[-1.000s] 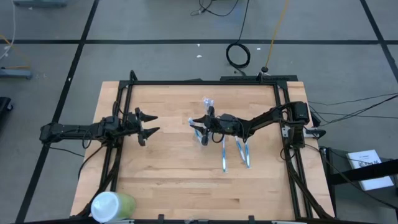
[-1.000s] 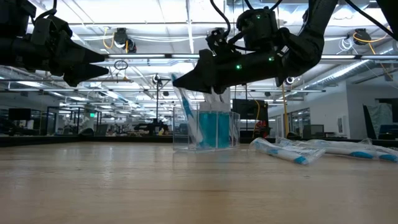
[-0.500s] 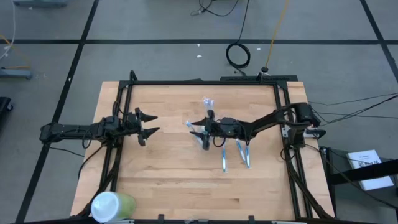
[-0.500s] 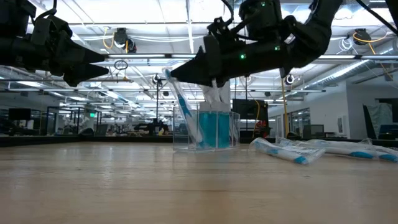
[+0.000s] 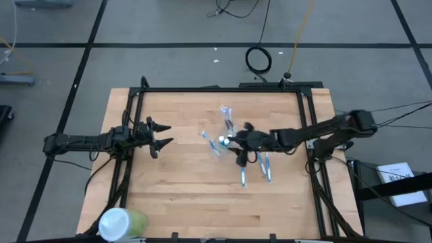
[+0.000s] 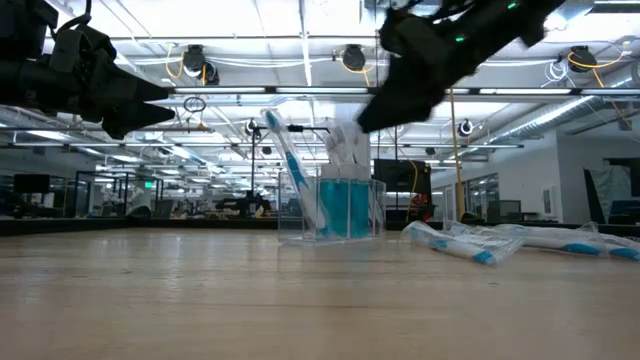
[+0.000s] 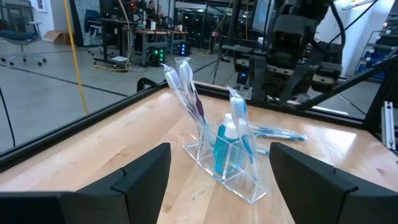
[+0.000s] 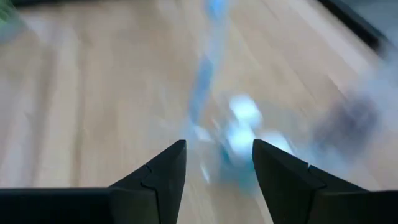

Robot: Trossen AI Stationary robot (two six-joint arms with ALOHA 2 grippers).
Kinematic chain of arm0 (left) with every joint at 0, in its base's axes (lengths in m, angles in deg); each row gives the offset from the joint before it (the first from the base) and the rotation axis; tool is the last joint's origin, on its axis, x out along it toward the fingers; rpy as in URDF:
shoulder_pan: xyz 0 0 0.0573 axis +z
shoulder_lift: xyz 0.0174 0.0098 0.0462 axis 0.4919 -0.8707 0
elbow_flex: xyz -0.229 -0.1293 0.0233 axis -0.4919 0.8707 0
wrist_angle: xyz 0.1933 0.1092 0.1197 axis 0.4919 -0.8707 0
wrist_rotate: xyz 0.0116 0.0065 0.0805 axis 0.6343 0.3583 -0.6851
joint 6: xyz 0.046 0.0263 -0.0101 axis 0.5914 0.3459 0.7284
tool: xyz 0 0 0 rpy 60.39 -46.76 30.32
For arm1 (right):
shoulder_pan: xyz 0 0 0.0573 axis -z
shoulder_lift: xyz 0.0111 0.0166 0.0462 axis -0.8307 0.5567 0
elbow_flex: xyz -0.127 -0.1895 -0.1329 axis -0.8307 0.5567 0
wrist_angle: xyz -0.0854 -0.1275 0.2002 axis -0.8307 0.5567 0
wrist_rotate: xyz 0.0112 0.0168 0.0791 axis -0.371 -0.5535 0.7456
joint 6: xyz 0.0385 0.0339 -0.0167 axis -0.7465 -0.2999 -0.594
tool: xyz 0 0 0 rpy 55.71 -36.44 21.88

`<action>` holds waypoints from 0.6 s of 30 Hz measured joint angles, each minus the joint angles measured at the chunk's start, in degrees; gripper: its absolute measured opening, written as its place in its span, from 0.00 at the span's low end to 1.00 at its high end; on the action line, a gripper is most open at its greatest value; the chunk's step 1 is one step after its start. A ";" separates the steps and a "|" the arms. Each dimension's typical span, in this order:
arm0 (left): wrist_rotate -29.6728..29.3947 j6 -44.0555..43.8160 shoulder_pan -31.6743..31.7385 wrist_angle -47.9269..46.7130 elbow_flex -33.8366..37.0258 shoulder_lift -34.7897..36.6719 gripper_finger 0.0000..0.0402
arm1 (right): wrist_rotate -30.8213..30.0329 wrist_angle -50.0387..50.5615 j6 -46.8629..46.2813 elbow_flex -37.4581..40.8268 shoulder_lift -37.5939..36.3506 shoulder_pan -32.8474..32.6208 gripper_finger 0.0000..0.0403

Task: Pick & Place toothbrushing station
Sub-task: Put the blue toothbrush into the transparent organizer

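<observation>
While right pincer (image 5: 233, 142) hangs released, clear cup (image 7: 227, 169) holds upright toothbrushes (image 7: 186, 93), tubes (image 7: 225, 149)

The light, wood-grained bench (image 5: 182, 196) has a black frame. On it, a clear plastic holder (image 7: 227, 169) carries slim blue-and-white toothbrushes (image 7: 186, 93) and a teal tube with a white cap (image 7: 226, 149). More blue-and-white toothbrushes (image 5: 244, 170) lie to its right. A pale green cup with a white lid (image 5: 122, 223) stands at the near left corner. Both arms are black.
</observation>
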 joint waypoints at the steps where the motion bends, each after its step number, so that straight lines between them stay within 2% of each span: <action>1: 0.00 0.00 -0.01 0.00 0.00 0.00 0.70 | -2.17 4.74 -2.33 0.00 -1.67 -0.80 0.44; 5: 0.00 0.00 -0.01 0.00 0.00 -0.01 0.70 | -10.12 22.55 -15.71 0.00 -7.79 -3.88 0.44; 9: 0.00 0.00 0.02 0.00 0.00 0.01 0.70 | -14.71 37.15 -32.58 0.00 -10.34 -6.38 0.44; 12: 0.00 0.00 0.01 0.00 0.01 0.01 0.70 | -15.97 45.31 -42.87 0.10 -10.19 -7.03 0.44; 15: 0.00 0.00 0.02 0.00 0.00 0.01 0.70 | -15.57 48.99 -49.82 1.47 -9.18 -6.81 0.43; 18: -0.02 0.00 0.00 0.00 0.01 0.00 0.70 | -11.93 49.43 -53.35 3.47 -8.38 -5.88 0.43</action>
